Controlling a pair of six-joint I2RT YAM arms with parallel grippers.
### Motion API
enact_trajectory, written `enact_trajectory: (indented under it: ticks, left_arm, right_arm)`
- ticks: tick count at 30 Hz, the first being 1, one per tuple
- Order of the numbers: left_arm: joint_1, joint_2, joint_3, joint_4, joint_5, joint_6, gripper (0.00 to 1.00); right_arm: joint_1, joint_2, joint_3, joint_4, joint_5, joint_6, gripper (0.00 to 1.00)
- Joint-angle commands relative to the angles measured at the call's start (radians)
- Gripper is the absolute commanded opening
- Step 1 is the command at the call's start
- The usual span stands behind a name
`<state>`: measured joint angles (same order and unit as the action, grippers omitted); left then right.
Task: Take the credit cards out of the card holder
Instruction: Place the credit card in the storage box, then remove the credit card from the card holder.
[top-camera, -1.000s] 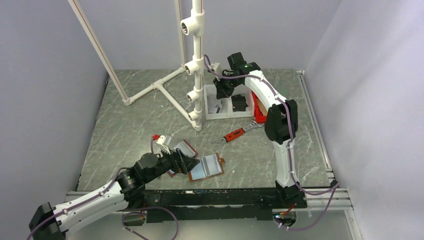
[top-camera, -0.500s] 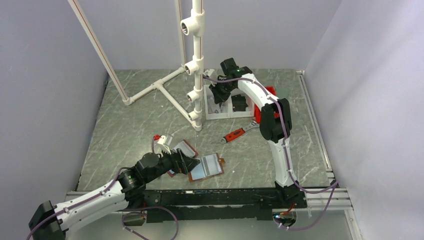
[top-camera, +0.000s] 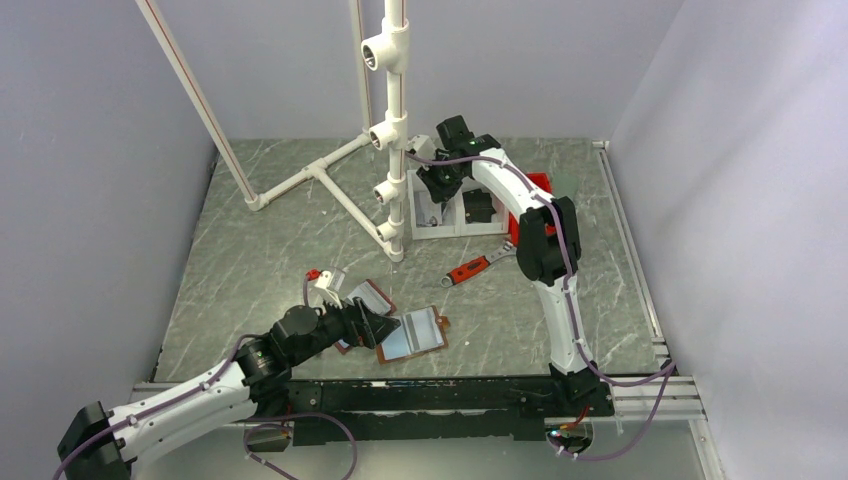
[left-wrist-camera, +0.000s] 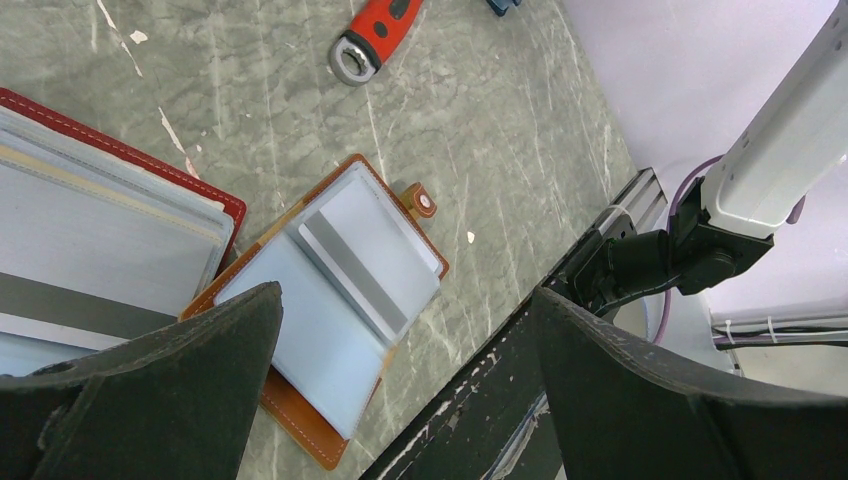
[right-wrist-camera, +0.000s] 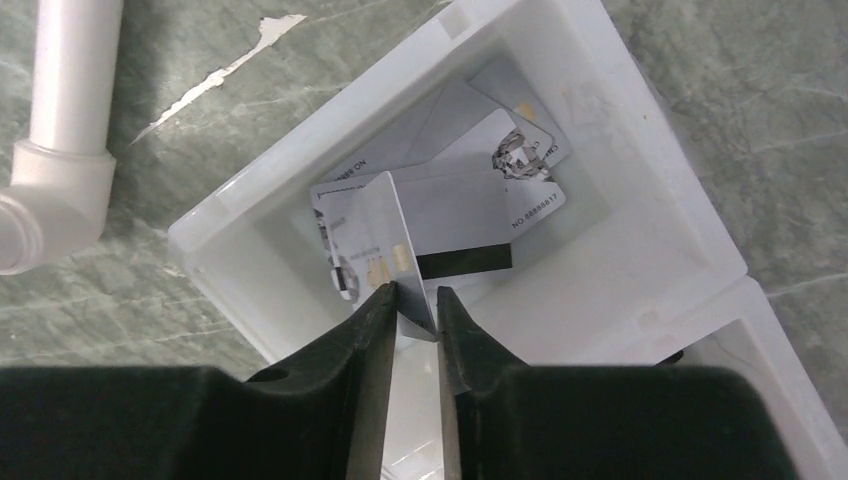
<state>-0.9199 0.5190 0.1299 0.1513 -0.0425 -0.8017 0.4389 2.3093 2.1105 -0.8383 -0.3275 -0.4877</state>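
Overhead, the grey-green marbled tabletop (top-camera: 260, 250) sat boxed in by plain lavender walls (top-camera: 90, 150) on the left, back and right, with a metal rail (top-camera: 632, 262) along its right edge. Pale scuffs and chips flecked the stone-look surface. A white pipe frame (top-camera: 395, 120) rose from the far middle of the table.

Just to the right of the frame's foot stood a white bin (right-wrist-camera: 640, 240). The right gripper (right-wrist-camera: 412, 292) reached down into its left compartment. A credit card (right-wrist-camera: 372, 245) stood on edge between its narrowly parted fingers. Whether they pinched the card or only flanked it could not be told. More cards (right-wrist-camera: 520, 150) lay flat on the compartment's floor.

Near the front edge, the brown card holder (left-wrist-camera: 345, 270) lay open on the marble, its pale blue sleeves facing up and its snap tab pointing away from the left arm. A red card holder (left-wrist-camera: 110, 230) lay open just beside it. The left gripper (left-wrist-camera: 405, 295) hung above the two with its jaws spread wide, holding nothing. A red-handled wrench (top-camera: 478, 265) lay between the holders and the bin, its head close to the bin.
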Motion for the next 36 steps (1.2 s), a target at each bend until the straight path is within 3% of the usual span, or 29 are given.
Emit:
enact_trajectory:
  ticks: [1, 16, 36]
  left_arm:
    - [0.0, -0.006, 0.01, 0.022, -0.001, -0.004, 0.99]
    - [0.0, -0.062, 0.004, -0.013, 0.002, -0.035, 0.99]
    - [0.0, -0.065, 0.015, -0.05, -0.022, -0.118, 0.99]
  right_arm:
    - [0.008, 0.0, 0.037, 0.044, 0.093, 0.028, 0.26]
    - [0.022, -0.101, -0.07, 0.101, 0.161, 0.114, 0.32]
    - [0.044, -0.491, -0.578, 0.327, 0.088, 0.121, 0.49]
